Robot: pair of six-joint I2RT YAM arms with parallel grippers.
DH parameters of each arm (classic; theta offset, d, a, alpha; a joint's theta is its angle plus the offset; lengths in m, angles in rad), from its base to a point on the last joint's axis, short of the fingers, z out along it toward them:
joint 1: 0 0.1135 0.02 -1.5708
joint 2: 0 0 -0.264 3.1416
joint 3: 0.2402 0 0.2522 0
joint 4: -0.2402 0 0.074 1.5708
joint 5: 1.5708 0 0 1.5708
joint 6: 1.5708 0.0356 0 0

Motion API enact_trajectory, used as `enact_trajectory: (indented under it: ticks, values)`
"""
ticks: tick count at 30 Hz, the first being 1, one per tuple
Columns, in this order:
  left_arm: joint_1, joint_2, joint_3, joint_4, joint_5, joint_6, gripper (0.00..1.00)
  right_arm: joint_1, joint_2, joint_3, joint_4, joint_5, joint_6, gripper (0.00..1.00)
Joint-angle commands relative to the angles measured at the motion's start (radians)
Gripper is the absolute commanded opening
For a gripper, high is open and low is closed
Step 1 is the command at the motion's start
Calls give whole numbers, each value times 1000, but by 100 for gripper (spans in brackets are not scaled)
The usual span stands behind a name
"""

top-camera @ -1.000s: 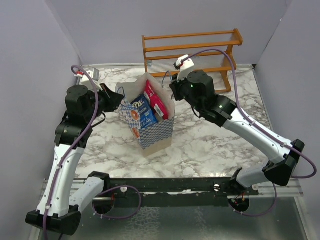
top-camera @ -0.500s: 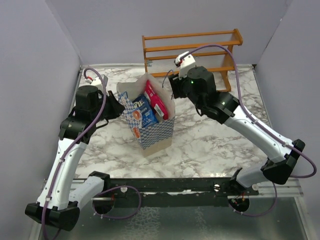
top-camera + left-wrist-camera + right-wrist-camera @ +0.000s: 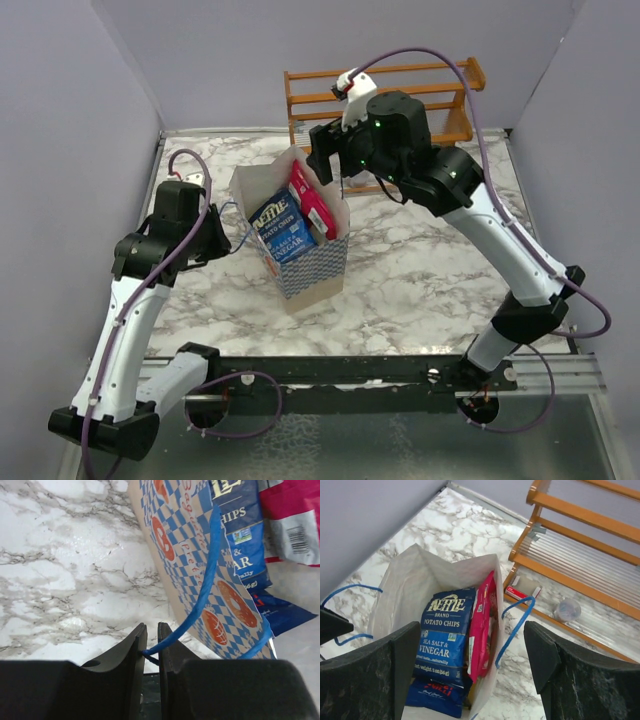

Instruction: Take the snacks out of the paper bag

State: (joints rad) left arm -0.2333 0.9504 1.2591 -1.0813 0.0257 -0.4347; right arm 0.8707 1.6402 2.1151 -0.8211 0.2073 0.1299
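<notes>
The paper bag (image 3: 312,268) stands upright mid-table with its mouth open. Snacks stand inside it: a dark blue chips packet (image 3: 442,630), a red packet (image 3: 482,630) beside it and another dark blue packet (image 3: 432,697) lower down. My left gripper (image 3: 152,628) is left of the bag (image 3: 175,545), well above the table. Its jaws are nearly together, with the bag's blue cord handle (image 3: 205,580) pinched between them. My right gripper (image 3: 470,645) hovers above the bag's right rim, wide open and holding nothing. From above, the left gripper (image 3: 218,235) and right gripper (image 3: 326,162) flank the bag.
An orange-brown wooden rack (image 3: 400,90) stands at the back of the table, behind the right gripper. Under it lie a small clear cup (image 3: 566,610) and a small red-and-white box (image 3: 525,587). Grey walls close in the left, right and back sides.
The right gripper has opened wide and risen over the bag's right rim. The left gripper has drawn back to the left and nearer, pulling the cord handle so that the bag's mouth widened.
</notes>
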Motion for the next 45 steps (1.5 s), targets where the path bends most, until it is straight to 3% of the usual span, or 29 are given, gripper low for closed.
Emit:
enact_trajectory:
  ticks: [1, 4, 9, 17, 22, 28, 33, 36, 38, 45]
  values:
    - [-3, 16, -36, -32, -53, 40, 18, 42, 40, 36, -73, -32, -54, 84]
    - [-3, 32, -20, -39, -51, 53, 18, 50, 66, 22, -52, -37, -67, 81]
    - [-3, 47, -6, -49, -35, 68, 18, 70, 194, 89, -119, -45, -64, 65]
    - [-3, 47, 0, -49, -36, 71, 18, 79, 406, 261, -296, 44, -2, 61]
    - [-3, 49, 2, -41, -38, 74, 18, 78, 432, 255, -354, 156, 48, 61]
    - [-3, 45, -3, -40, -39, 64, 18, 77, 437, 194, -341, 132, 57, 67]
    - [-3, 43, 0, -37, -40, 65, 18, 68, 425, 79, -229, 140, 38, 67]
    - [-3, 48, 9, -36, -55, 63, 18, 49, 445, 95, -194, 155, 28, 66]
    - [-3, 45, 8, -27, -55, 60, 18, 43, 453, 101, -156, 147, 5, 59]
    - [-3, 51, 10, -16, -59, 63, 18, 40, 499, 250, -199, 77, -31, 3]
